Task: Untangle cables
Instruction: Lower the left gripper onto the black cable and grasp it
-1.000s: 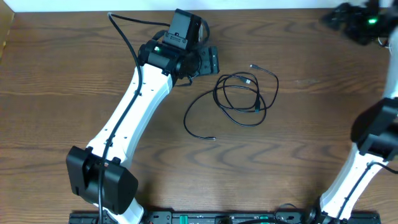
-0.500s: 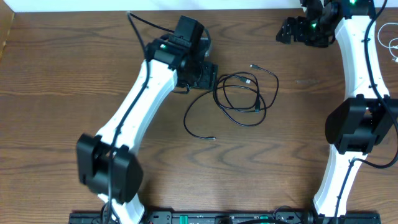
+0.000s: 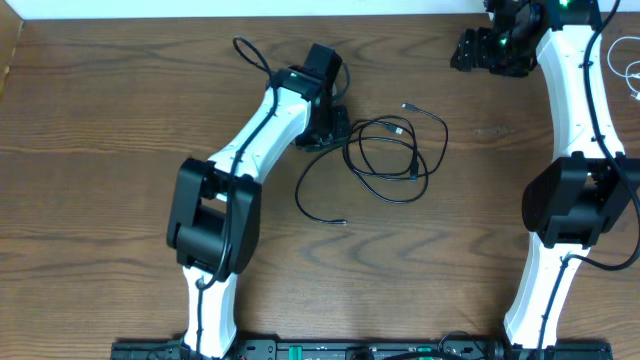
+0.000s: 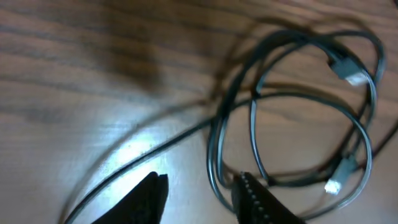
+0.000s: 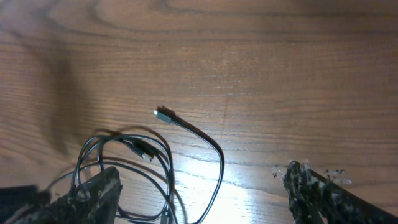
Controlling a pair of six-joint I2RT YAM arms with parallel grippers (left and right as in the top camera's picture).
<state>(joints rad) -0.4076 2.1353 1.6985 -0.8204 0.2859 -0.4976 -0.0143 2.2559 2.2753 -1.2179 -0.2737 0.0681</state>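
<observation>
The cables [image 3: 413, 160] are thin black cords looped into a small tangle at the table's middle, with one tail [image 3: 300, 200] curving out to the left. My left gripper [image 3: 335, 125] sits low at the tangle's left edge, and it is open. In the left wrist view the cables [image 4: 213, 149] fill the frame, and one strand of the loop runs between the fingertips [image 4: 245, 186], close to the right one. My right gripper [image 3: 470, 50] hovers open at the back right, apart from the tangle. Its wrist view shows the cables [image 5: 217, 155] below, with a plug end [image 5: 163, 114].
The thick black wire [image 3: 250, 52] of the left arm loops behind its wrist. A thin white cord [image 3: 628, 80] shows at the table's right edge. The table's back edge [image 3: 200, 17] runs along the top.
The left arm swung right and its gripper came down at the tangle's left edge, jaws narrowing. The right arm shifted left at the back right, then held there, jaws a little narrower.
</observation>
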